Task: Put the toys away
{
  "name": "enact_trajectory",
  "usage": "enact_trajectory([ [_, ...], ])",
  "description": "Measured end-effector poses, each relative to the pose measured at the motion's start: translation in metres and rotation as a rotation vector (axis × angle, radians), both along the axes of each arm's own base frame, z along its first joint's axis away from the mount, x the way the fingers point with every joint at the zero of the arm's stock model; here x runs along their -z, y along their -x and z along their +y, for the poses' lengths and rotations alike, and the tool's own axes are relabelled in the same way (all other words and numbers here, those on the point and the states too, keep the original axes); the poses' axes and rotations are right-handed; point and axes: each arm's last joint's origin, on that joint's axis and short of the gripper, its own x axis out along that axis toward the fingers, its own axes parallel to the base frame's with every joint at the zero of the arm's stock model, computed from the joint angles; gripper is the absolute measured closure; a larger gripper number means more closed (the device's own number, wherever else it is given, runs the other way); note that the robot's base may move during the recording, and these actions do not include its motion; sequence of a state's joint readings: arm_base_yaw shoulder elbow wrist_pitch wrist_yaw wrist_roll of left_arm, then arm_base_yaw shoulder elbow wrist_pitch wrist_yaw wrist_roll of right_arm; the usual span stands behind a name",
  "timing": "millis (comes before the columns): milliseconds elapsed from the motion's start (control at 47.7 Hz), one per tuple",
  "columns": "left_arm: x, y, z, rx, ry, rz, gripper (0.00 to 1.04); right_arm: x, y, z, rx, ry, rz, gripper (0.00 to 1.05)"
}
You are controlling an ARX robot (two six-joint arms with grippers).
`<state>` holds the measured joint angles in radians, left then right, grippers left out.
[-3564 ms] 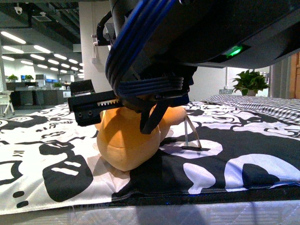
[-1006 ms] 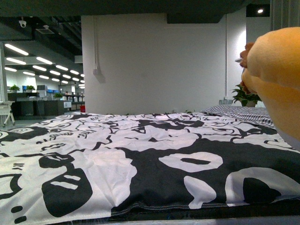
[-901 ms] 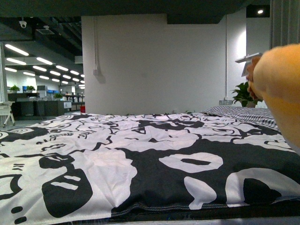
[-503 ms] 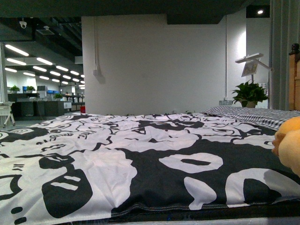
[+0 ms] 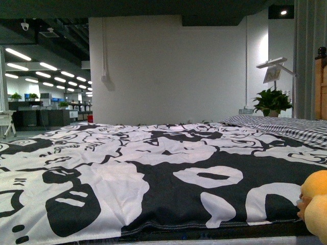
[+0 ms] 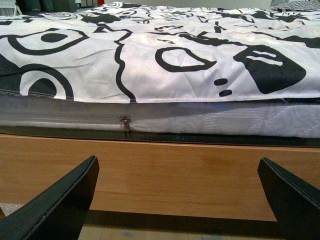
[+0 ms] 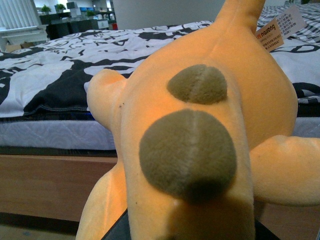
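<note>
My right gripper [image 7: 187,234] is clamped on the plush toy [image 7: 200,150] — only dark slivers of the gripper show beneath the orange body. The toy crowds right up against the wrist, with two brown patches facing me and its white tag [image 7: 281,24] at the far end. Beyond it lies the black-and-white blanket [image 5: 153,168]. My left gripper [image 6: 177,161] is spread wide, nothing between its fingers [image 6: 60,200] — straight ahead of it is the wooden bed frame [image 6: 165,175], with the mattress [image 6: 200,122] above.
</note>
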<state>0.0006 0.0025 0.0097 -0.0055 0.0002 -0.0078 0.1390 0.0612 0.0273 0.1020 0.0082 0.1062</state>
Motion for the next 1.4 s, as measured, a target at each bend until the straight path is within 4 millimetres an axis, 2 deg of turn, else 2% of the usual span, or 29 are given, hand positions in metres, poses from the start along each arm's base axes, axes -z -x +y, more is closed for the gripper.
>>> enact_trajectory([
  [1405, -0.0001, 0.0001, 0.0, 0.0, 0.0, -0.002, 0.06, 0.001, 0.0002, -0.0003, 0.002, -0.012, 0.002, 0.85],
])
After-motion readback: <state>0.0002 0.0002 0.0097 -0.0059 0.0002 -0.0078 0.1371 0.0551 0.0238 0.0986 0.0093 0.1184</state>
